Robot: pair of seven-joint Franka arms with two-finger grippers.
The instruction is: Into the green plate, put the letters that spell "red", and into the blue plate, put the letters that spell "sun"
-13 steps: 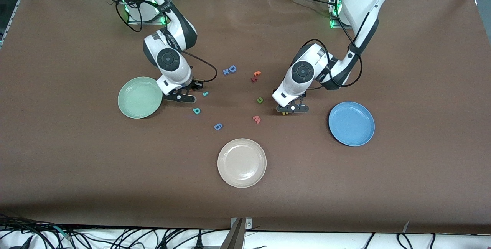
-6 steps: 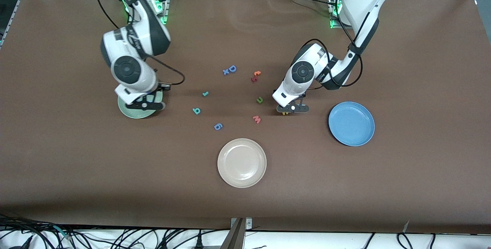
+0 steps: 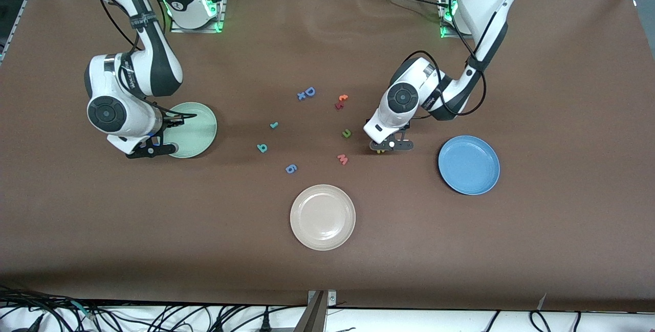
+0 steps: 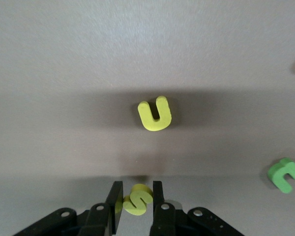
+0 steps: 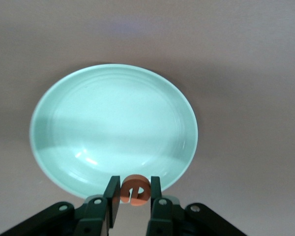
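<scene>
My right gripper [image 3: 148, 149] hangs over the rim of the pale green plate [image 3: 198, 128], shut on the orange "e" [image 5: 135, 190]. The right wrist view shows the green plate [image 5: 113, 128] with nothing in it. My left gripper [image 3: 390, 145] is low over the table beside the blue plate [image 3: 468, 164], shut on the yellow "s" [image 4: 138, 200]. The yellow "u" [image 4: 156, 114] lies just ahead of it, and the green "n" [image 3: 347, 133] is close by. The teal "r" [image 3: 274, 125] and teal "d" [image 3: 262, 148] lie mid-table.
A beige plate [image 3: 322, 217] sits nearest the front camera. A pink "w" [image 3: 342, 158], a blue "6" piece [image 3: 291, 169], a blue capital "D" [image 3: 307, 92] and a red and orange pair [image 3: 341, 101] lie scattered around the middle.
My right arm has swung from beside the teal "r" across the green plate toward its own end of the table, carrying the "e". My left arm has stayed put.
</scene>
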